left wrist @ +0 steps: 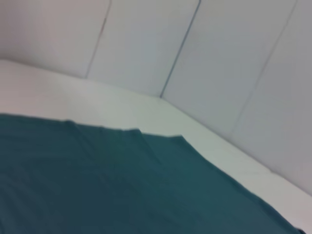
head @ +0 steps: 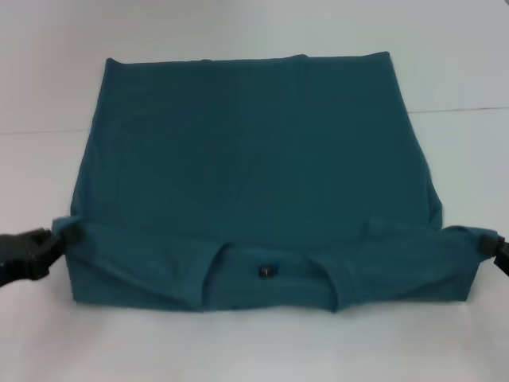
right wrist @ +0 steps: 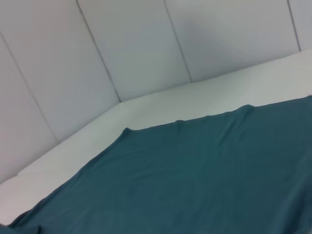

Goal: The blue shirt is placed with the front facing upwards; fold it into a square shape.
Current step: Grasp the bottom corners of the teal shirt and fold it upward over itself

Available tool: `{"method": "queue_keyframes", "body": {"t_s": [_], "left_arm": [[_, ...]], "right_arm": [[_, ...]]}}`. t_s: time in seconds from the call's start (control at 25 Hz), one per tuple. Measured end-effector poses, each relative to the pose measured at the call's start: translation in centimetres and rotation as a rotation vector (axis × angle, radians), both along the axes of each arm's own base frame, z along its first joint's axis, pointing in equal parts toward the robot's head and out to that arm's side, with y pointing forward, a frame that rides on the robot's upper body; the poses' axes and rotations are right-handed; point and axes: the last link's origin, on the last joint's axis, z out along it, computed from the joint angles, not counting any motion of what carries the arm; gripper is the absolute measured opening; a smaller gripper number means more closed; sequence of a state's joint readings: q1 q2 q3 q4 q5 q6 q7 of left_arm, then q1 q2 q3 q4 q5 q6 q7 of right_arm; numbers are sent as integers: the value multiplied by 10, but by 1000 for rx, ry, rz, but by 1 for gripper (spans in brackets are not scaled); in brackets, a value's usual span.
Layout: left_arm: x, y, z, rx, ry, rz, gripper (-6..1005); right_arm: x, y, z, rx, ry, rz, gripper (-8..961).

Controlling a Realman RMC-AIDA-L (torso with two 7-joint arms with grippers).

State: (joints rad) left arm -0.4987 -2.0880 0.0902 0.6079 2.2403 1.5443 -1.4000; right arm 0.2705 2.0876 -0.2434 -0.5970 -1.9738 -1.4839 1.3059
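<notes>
The blue shirt (head: 254, 183) lies across the middle of the white bench (head: 254, 350), its near edge folded over. At lower left, the left end effector (head: 56, 239) clamps a corner; at lower right, the right end effector (head: 491, 248) clamps the other.

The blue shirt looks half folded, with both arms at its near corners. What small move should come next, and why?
Probably lift both near corners together and carry them toward the far edge. The left gripper and right gripper sit at the ends of the blue shirt's folded near band, where the neck label shows, and the shape is still wider than square.
</notes>
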Motion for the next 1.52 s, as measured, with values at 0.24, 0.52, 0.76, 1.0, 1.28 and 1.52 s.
{"method": "queue_keyframes", "body": {"t_s": [0.24, 0.52, 0.76, 1.0, 1.28, 1.52], "left_arm": [[0, 12, 5, 69, -9, 34, 42], [-2, 25, -3, 94, -1, 88, 43], [0, 37, -7, 113, 22, 118, 43], [8, 50, -9, 137, 39, 107, 43], [13, 62, -7, 187, 43, 99, 44], [17, 71, -1, 222, 40, 102, 44]], "right_arm": [[0, 14, 5, 33, -15, -18, 44], [-1, 37, 8, 56, -34, -65, 44], [-6, 57, 5, 74, -48, -82, 43], [-11, 71, 5, 87, -66, -86, 43], [-17, 85, 7, 105, -79, -88, 44], [-23, 97, 10, 118, -91, -80, 44]]}}
